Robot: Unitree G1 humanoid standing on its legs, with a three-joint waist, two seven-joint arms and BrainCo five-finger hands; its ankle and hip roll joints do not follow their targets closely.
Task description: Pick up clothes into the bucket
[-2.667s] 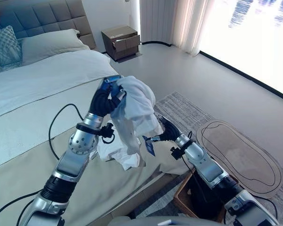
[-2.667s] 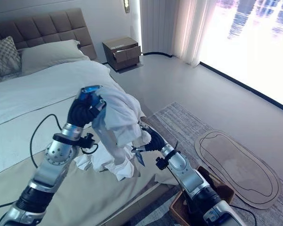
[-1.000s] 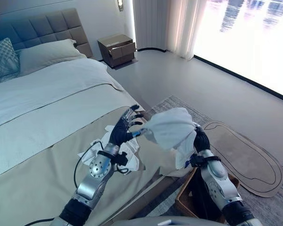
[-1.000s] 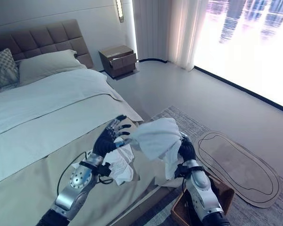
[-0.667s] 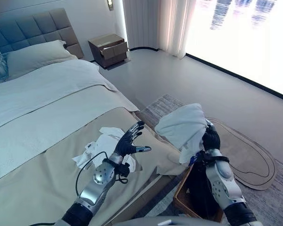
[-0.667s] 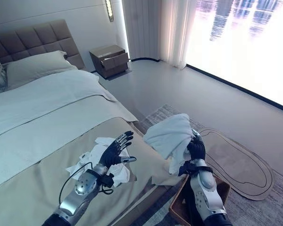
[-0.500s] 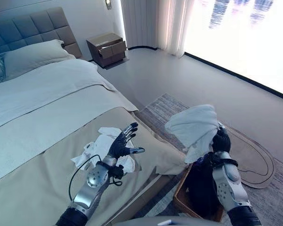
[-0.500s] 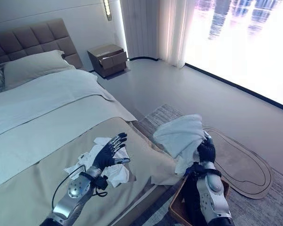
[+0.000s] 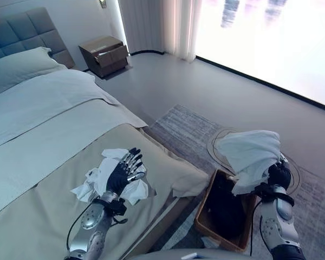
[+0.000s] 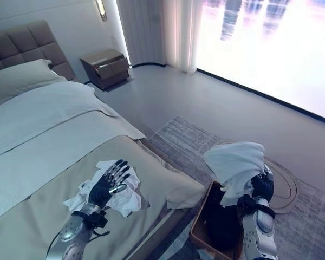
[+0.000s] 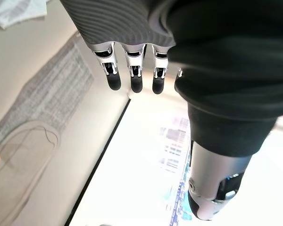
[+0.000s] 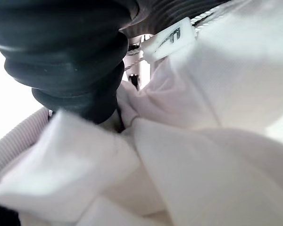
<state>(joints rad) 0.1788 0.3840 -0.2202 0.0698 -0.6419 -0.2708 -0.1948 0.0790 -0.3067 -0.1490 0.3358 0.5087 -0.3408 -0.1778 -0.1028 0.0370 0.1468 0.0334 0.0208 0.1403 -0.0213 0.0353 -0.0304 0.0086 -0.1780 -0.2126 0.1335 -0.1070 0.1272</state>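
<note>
While my right hand (image 9: 279, 176) was raised above the brown basket (image 9: 223, 220) on the floor by the bed's foot corner, it clutched a white garment (image 9: 250, 156), the cloth bunched over the hand and draping down toward the basket's dark inside. In the right wrist view I saw the same white fabric (image 12: 198, 136) wrapped close against the hand's dark cover, gripped there. My left hand (image 9: 121, 173) hovered over the bed (image 9: 49, 130), fingers (image 11: 134, 75) straight and spread, holding nothing. Just beneath it, near the bed's foot edge, lay a second crumpled white garment (image 9: 132, 190) on the tan cover. The basket sat on a grey rug (image 9: 189, 130), beside a round mat (image 9: 219, 143). A nightstand (image 9: 104, 55) stood by the headboard, well apart from the rest.
</note>
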